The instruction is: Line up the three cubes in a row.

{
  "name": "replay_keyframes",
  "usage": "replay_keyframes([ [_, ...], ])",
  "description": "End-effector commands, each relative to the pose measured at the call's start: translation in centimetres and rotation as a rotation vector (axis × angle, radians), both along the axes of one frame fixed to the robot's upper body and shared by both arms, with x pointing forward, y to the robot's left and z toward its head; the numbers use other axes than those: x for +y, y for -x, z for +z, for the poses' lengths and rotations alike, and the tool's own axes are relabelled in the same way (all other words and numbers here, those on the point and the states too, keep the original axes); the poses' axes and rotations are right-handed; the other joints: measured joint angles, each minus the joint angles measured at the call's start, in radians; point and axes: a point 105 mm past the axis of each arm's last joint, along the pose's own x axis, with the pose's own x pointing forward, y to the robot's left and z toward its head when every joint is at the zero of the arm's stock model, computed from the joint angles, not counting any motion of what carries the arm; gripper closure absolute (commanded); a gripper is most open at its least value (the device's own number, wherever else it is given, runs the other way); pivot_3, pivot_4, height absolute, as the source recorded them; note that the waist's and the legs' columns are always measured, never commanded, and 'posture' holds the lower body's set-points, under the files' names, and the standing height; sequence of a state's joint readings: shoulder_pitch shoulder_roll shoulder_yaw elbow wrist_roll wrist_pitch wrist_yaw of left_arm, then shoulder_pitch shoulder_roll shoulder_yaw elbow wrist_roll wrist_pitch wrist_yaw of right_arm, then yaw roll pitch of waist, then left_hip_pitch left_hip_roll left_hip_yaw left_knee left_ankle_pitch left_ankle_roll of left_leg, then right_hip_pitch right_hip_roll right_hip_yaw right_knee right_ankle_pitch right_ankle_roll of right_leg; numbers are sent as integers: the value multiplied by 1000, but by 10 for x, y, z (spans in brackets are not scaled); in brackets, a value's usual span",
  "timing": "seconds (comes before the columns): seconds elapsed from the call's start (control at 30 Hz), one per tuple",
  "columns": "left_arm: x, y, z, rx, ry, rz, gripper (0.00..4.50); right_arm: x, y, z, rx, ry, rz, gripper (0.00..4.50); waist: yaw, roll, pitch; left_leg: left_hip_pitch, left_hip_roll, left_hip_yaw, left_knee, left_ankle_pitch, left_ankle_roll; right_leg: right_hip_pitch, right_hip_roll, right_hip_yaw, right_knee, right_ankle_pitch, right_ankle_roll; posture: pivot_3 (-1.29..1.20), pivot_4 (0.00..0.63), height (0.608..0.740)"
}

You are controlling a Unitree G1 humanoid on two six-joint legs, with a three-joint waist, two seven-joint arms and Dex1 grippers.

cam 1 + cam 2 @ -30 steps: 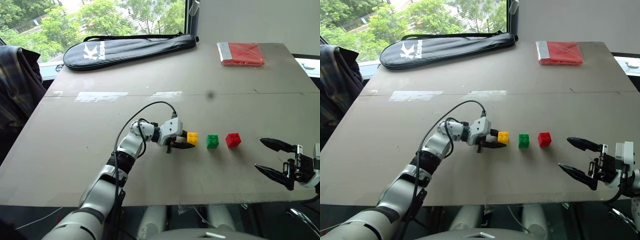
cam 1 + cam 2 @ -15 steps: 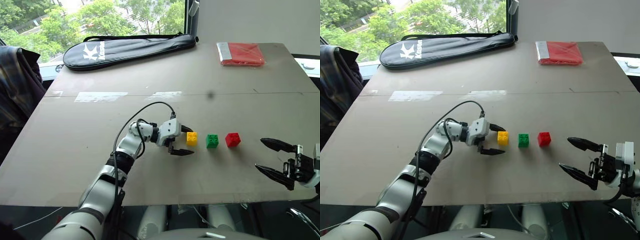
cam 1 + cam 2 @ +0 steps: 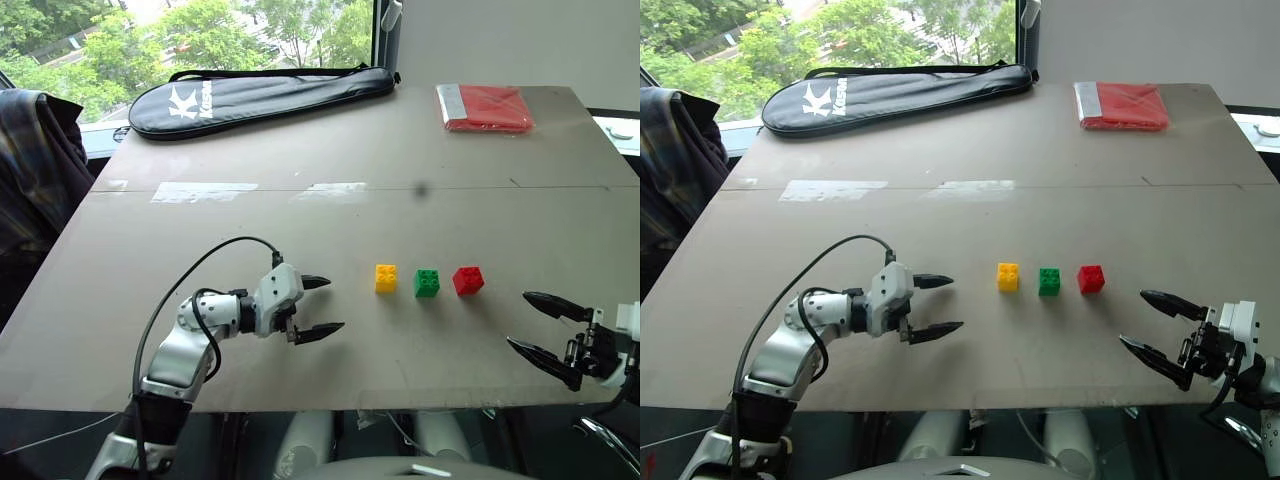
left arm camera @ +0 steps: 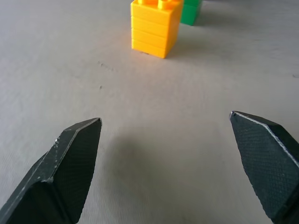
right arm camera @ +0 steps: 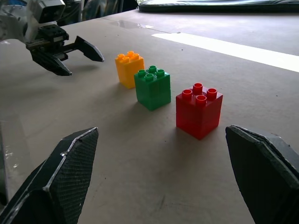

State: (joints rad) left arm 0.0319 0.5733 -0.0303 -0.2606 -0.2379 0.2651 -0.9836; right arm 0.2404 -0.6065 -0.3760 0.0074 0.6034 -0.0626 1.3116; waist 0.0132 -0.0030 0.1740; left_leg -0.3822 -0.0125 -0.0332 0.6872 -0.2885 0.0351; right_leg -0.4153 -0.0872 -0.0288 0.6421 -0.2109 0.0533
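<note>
Now the yellow cube (image 3: 385,278), green cube (image 3: 426,282) and red cube (image 3: 466,280) stand upright on the worktop (image 3: 300,150) in a straight line, near one another with small gaps between, yellow nearest the left side and red nearest the right. The left claw (image 3: 318,306) hangs just above the surface well apart from the yellow cube, released with its two black fingers spread wide and nothing between them; the right claw (image 3: 548,330) sits near the front edge beyond the red cube, likewise released and empty. By the look of it the row is made, so the step in hand is clearing away, and doing it well means drawing each arm straight off from the line, keeping the fingertips level and away from the end cubes, since such light blocks would likely skid at a nudge. The cubes are glossy moulded plastic, square-sided with round studs on top and faint horizontal ribs on the yellow one's flank. The worktop is a matt grey-brown board, slightly speckled, with a seam across it. Far back lie a long black zipped racket bag (image 3: 260,95) and a flat red packet (image 3: 484,107)
</note>
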Motion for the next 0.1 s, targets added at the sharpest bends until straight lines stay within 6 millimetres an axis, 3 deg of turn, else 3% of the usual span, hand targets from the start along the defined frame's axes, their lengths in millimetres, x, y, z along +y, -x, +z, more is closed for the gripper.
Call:
replay_keyframes([
  [0.03,10,4,10,-39,-1,143,28,-3,-3,-1,-14,13,-39,0,2,0,0,0,0,0,0,0,0,0,0,0,0,0,0,0,150,694],
  [0.1,13,9,8,-28,-6,185,28,-5,-3,-4,-5,16,-52,0,3,0,0,0,0,-1,0,0,0,0,1,-1,1,0,0,0,150,694],
])
